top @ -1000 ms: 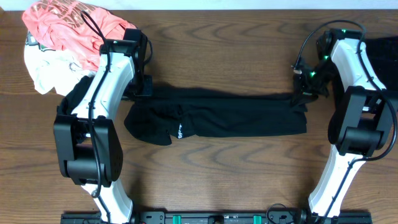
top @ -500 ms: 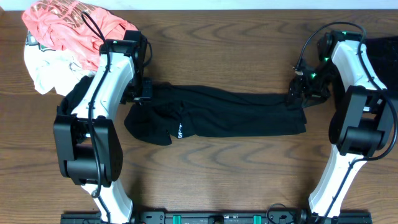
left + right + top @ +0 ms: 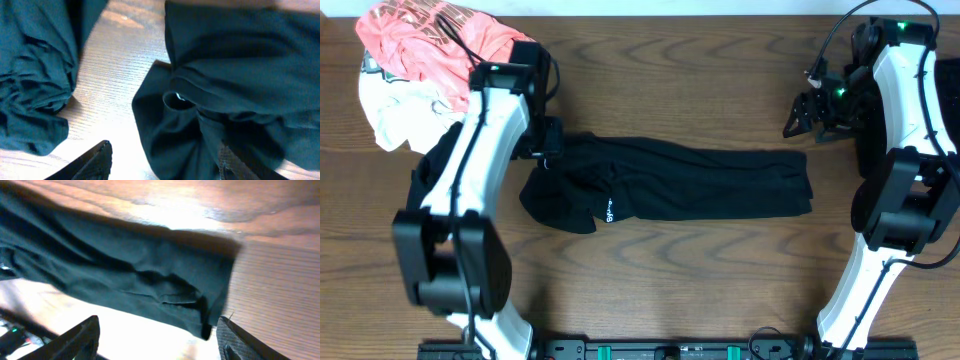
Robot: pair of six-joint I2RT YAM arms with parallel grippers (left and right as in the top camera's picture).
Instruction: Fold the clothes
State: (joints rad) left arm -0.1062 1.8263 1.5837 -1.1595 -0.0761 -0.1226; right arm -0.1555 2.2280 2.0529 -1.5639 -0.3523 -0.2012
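A long black garment [image 3: 700, 185] with a small white logo lies folded into a strip across the middle of the table. My left gripper [image 3: 548, 150] hangs over its left end, jaws open. In the left wrist view, bunched black cloth [image 3: 225, 100] lies below and between the spread fingers of the left gripper [image 3: 162, 167]. My right gripper [image 3: 810, 112] is open, lifted behind the strip's right end and holding nothing. The right wrist view shows that end [image 3: 150, 280] flat on the wood beyond the right gripper [image 3: 157, 340].
A coral-pink printed tee [image 3: 440, 40] and a white garment [image 3: 395, 110] are heaped at the back left. Another black garment [image 3: 440, 155] lies under the left arm. More black cloth [image 3: 935, 95] sits at the right edge behind the right arm.
Both grippers have opened and let go of the black strip's ends. The right gripper has lifted away toward the back; the strip's right end has dropped flat.
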